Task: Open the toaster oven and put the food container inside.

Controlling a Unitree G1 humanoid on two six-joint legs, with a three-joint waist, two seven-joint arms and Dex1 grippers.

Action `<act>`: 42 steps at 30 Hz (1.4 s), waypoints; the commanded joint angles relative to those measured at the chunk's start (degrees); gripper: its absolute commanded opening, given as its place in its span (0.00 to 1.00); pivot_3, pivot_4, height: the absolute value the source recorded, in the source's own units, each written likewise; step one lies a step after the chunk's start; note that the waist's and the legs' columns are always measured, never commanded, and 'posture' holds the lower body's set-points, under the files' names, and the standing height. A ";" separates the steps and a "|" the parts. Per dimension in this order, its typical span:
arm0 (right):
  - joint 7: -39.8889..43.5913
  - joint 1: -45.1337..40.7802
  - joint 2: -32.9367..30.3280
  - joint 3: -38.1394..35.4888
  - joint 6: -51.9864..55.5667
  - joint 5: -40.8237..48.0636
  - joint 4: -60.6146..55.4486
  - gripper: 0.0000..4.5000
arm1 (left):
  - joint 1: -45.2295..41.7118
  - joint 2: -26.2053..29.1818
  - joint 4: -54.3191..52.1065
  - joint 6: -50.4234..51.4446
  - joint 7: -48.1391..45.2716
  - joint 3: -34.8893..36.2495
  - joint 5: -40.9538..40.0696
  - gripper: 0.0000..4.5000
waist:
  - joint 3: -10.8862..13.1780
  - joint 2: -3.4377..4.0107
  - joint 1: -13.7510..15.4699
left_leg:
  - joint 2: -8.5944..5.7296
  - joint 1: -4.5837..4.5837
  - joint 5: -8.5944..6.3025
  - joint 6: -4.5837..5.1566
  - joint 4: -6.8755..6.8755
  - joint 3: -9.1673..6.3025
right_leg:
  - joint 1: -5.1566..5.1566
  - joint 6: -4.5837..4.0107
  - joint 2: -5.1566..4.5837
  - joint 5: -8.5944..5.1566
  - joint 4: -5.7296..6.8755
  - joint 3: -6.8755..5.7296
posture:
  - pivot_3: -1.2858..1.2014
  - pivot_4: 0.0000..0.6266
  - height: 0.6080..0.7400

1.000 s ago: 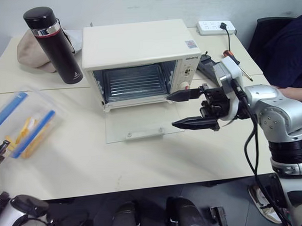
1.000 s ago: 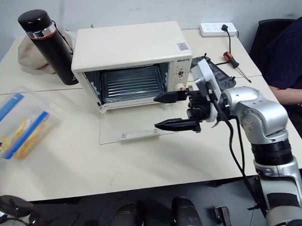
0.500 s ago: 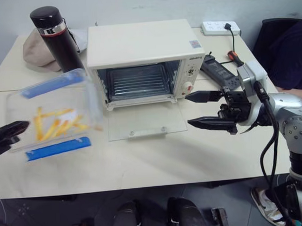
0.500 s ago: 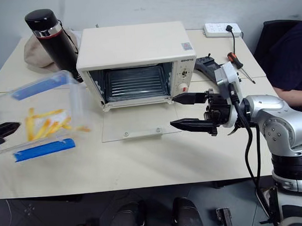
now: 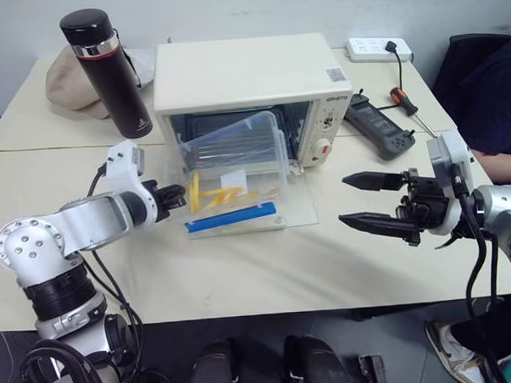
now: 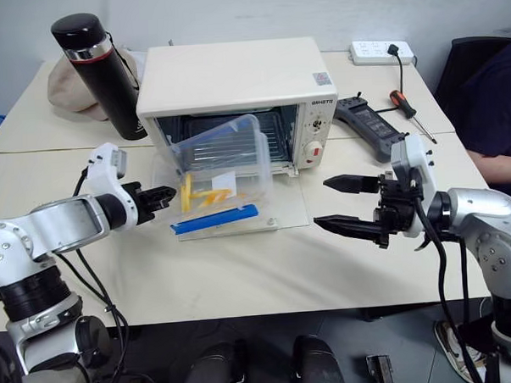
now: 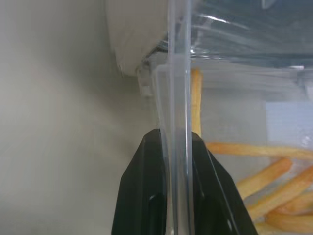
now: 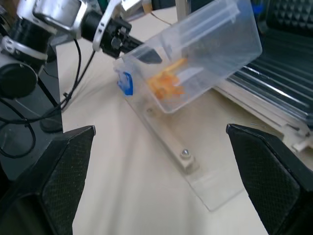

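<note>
Now the left gripper (image 6: pixel 164 195) is pinching the food container (image 6: pixel 221 172) by its wall, holding it tilted over the dropped glass door, seemingly just entering the toaster oven (image 6: pixel 233 74). Next: levelling and releasing it on the door. The right gripper (image 6: pixel 345 204) is hanging wide open nearby.

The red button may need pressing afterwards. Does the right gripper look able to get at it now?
Probably yes: the right gripper hangs open beside the toaster oven, and nothing lies between it and the red button.

The left gripper (image 5: pixel 178 197) has swung the food container (image 5: pixel 231 171) over to the toaster oven (image 5: pixel 249 81) mouth.
</note>
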 commanded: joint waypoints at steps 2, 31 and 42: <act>0.12 1.72 -1.30 -2.75 -2.38 0.48 -3.25 1.00 | -4.80 0.13 2.69 -3.95 5.12 -6.08 -3.07 0.02 | 0.00 0.00 0.16 | 0.03 0.01 -0.06 0.01 0.21 -0.06 | 0.12 0.00 0.01 0.00 0.04 -0.03 | 0.52 0.24 1.00; -1.93 0.81 0.10 6.39 -1.34 0.85 -5.33 0.43 | 14.28 27.24 -11.85 -16.58 -56.67 1.77 -4.87 0.03 | 0.00 0.05 0.16 | 0.36 0.09 -0.45 -0.52 0.31 -0.02 | 0.32 -0.09 0.57 -0.04 -0.34 0.02 | 0.52 0.24 1.00; -9.15 -4.61 10.56 21.60 -7.00 -12.22 -0.95 0.01 | 18.76 29.68 -12.79 -42.12 -86.95 -27.21 40.11 0.00 | 0.00 0.26 -0.31 | 0.65 0.00 -0.51 -0.69 -0.26 0.51 | -0.32 -0.43 0.68 0.06 -0.52 0.38 | 0.52 0.24 1.00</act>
